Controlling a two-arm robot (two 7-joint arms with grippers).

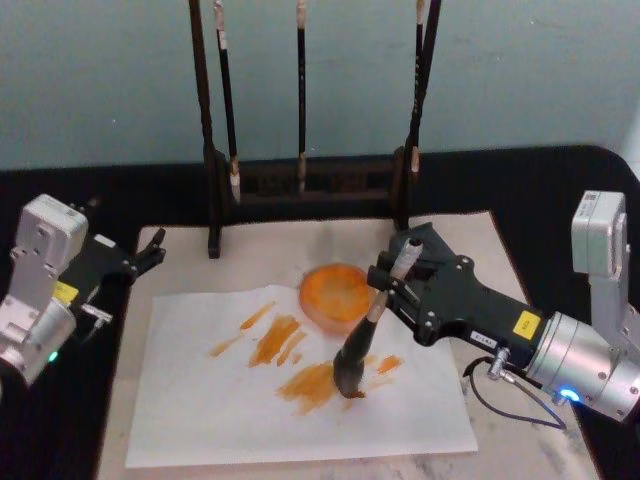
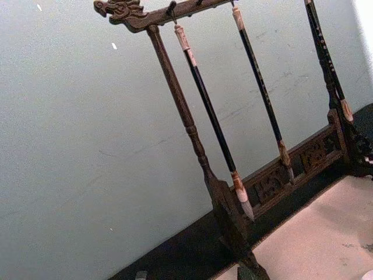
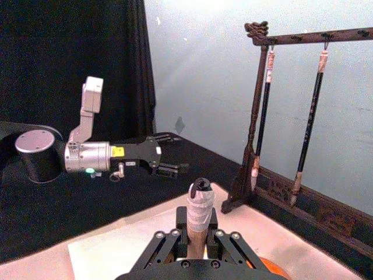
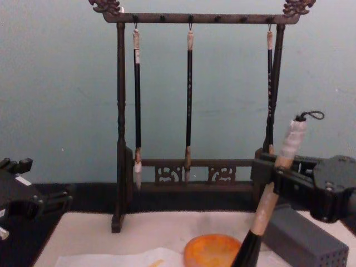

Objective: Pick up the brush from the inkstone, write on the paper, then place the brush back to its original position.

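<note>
Leaning back toward its holder, the brush [image 1: 362, 338] presses its dark bristle head onto the paper [image 1: 220, 400] among orange strokes. Its pale handle is clamped tight in the jaws of the right gripper [image 1: 392, 282]. Just behind the tip, the round inkstone [image 1: 335, 295] sits at the paper's far edge, glossy orange inside. A cream mat [image 1: 470, 240] lies under both. Off to the left, the left gripper [image 1: 150, 252] hovers beside the mat, jaws apart and holding nothing. Three thin brushes [image 1: 300, 110] hang on the stand [image 1: 212, 200] behind.

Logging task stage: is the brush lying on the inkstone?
No, the right end effector holds the brush, bristles on the paper beside the inkstone.
</note>
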